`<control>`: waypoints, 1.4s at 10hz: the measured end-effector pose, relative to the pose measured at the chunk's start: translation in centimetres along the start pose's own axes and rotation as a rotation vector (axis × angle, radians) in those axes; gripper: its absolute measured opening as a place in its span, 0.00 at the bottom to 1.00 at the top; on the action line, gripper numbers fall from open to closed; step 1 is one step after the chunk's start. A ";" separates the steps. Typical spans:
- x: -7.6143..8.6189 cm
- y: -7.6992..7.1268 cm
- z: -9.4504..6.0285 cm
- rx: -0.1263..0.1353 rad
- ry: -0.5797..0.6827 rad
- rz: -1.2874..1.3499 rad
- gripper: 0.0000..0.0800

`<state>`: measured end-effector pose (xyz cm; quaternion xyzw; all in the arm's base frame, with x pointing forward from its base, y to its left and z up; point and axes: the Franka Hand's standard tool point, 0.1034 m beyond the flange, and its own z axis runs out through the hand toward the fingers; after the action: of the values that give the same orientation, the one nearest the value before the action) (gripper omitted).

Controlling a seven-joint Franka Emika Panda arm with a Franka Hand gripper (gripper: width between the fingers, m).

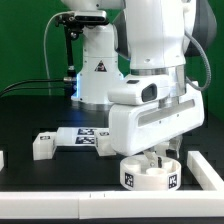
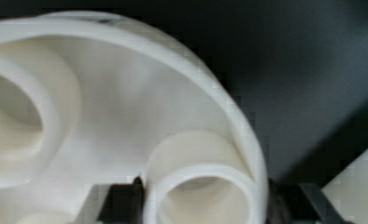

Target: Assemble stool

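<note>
Ext. view only: the Panda arm (image 1: pixel 150 60) is seen bent down over the round seat (image 1: pixel 150 172), which lies flat on the black table (image 1: pixel 30 110) near the front edge, tags on its side wall. A loose white part (image 1: pixel 42 146) is seen at the exterior view's left, just beside the marker board (image 1: pixel 85 138).

Wrist view only: the seat's (image 2: pixel 110 110) sockets are shown close up, and its rim with one socket is seen clamped btw. the dark fingers (image 2: pixel 113 200). The gripper (image 2: pixel 202 200) is thus closed on that rim and socket.

Seat sits directly under the gripper (image 1: pixel 160 155).
</note>
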<state>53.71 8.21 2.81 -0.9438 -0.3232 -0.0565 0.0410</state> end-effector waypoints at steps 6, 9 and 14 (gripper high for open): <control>3.3 -1.0 0.8 0.027 -0.015 -0.083 0.39; 3.4 -1.0 1.2 0.047 -0.050 -0.092 0.39; 3.2 -0.2 -0.2 0.030 -0.047 -0.050 0.73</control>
<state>56.11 10.31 3.49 -0.9358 -0.3483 -0.0303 0.0460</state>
